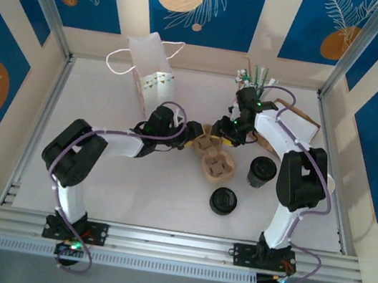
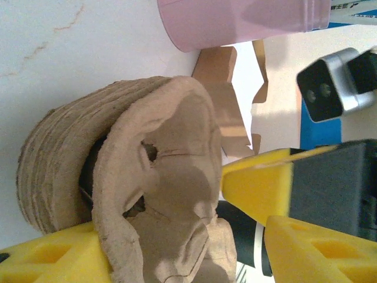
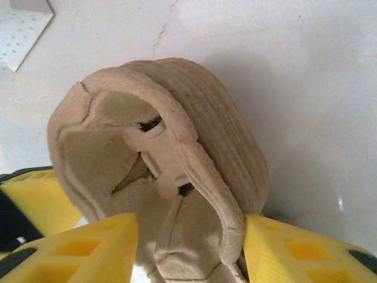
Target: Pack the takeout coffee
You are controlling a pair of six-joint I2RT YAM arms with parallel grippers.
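left gripper (image 2: 182, 242): mine, jaws part-open astride the pulp carrier stack (image 1: 215, 164); gap at one finger.
right gripper (image 3: 191, 230): mine, both fingers against that stack; gripping or not, I cannot tell.
takeout coffee (image 1: 262, 171): standing on the table (image 1: 130, 190), right of the stack, near the black lid (image 1: 223, 201).

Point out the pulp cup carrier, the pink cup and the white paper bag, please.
pulp cup carrier (image 3: 106, 141): right wrist view, on its moulded face.
pink cup (image 2: 235, 23): left wrist view, on its side wall.
white paper bag (image 1: 151, 62): top external view, on its plain upper side.
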